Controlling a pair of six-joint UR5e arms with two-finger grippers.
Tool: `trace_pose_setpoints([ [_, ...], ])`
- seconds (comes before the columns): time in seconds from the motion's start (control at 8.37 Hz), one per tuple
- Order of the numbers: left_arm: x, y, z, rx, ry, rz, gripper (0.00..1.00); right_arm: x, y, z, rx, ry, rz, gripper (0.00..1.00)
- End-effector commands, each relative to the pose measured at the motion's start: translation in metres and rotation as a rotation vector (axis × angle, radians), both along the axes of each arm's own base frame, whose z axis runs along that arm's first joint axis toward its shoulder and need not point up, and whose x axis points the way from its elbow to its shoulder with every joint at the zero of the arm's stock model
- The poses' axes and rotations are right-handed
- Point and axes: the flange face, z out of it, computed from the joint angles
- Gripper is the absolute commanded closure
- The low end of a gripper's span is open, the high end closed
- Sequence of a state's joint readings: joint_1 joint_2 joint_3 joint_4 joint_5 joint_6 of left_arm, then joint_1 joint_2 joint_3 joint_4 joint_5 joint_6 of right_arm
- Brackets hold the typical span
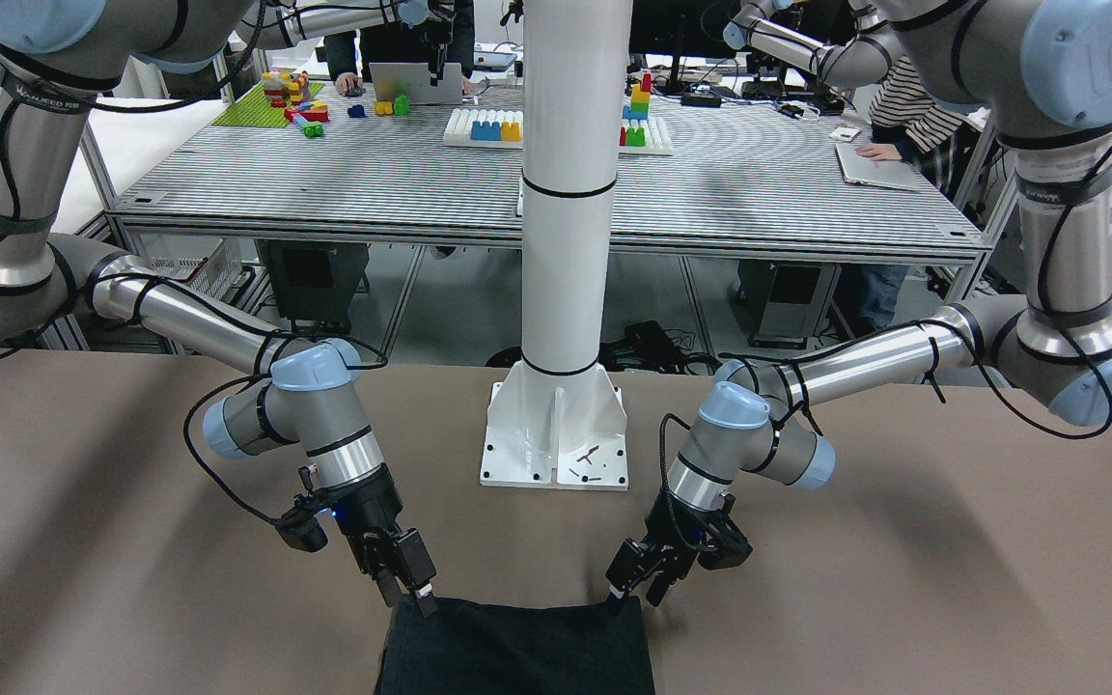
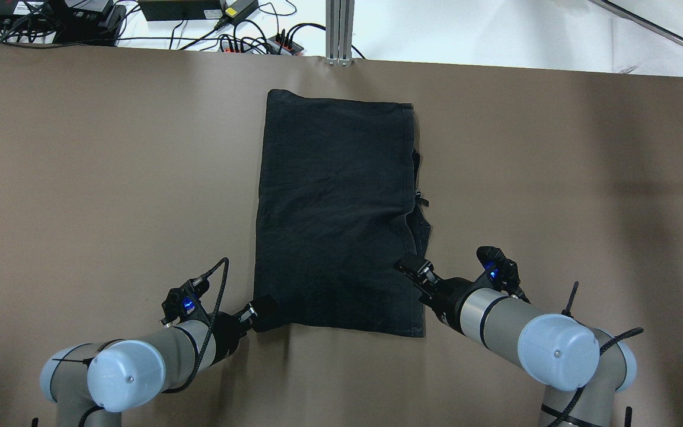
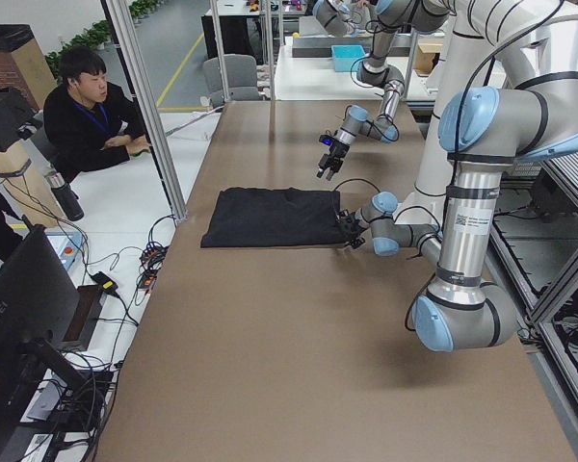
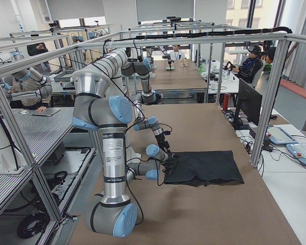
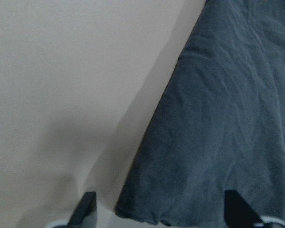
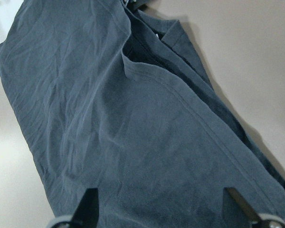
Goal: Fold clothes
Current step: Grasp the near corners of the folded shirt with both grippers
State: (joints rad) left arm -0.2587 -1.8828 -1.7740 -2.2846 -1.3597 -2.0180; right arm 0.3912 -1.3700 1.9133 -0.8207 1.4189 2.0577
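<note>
Brown counter (image 2: 110,178), with a black garment (image 2: 332,207) folded flat at its middle and both sets of jaws spread at its near end.

The garment lies as a long rectangle running away from the robot, its far edge close to the counter's far edge. Along its right side, lower layers peek out from under the top fold. The left jaws are spread at the near left corner, which shows between their tips in the left wrist view. The right jaws, also spread, are over the near right edge. A white post (image 1: 570,241) stands on the counter between the arms. Beyond it a grey table (image 1: 759,193) carries coloured blocks (image 1: 485,125).
</note>
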Motion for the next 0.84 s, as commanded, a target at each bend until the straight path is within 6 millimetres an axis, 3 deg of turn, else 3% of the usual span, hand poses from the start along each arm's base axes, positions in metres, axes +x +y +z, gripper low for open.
trace_pose_setpoints([
  [0.0, 0.0017, -0.0021, -0.0015, 0.003, -0.001, -0.013, 0.14, 0.0001, 0.0000, 0.0009, 0.000, 0.002, 0.000, 0.08],
  [0.12, 0.0030, -0.0024, -0.0043, 0.004, 0.002, -0.013, 0.40, 0.0001, 0.0000, 0.0009, 0.000, 0.002, 0.000, 0.08],
  [0.36, 0.0054, -0.0035, -0.0051, 0.008, -0.001, -0.024, 0.48, 0.0001, 0.0000, 0.0009, 0.000, 0.002, 0.000, 0.08],
  [0.48, 0.0065, -0.0038, -0.0030, 0.007, -0.005, -0.024, 0.67, 0.0001, 0.0000, 0.0009, 0.000, 0.002, 0.000, 0.08],
  [0.6, 0.0063, -0.0047, -0.0039, 0.008, -0.004, -0.026, 0.95, 0.0005, 0.0002, 0.0002, 0.000, 0.001, 0.000, 0.08],
  [0.72, 0.0050, -0.0042, -0.0051, 0.009, -0.001, -0.024, 1.00, 0.0000, 0.0000, 0.0011, -0.001, 0.003, 0.000, 0.08],
])
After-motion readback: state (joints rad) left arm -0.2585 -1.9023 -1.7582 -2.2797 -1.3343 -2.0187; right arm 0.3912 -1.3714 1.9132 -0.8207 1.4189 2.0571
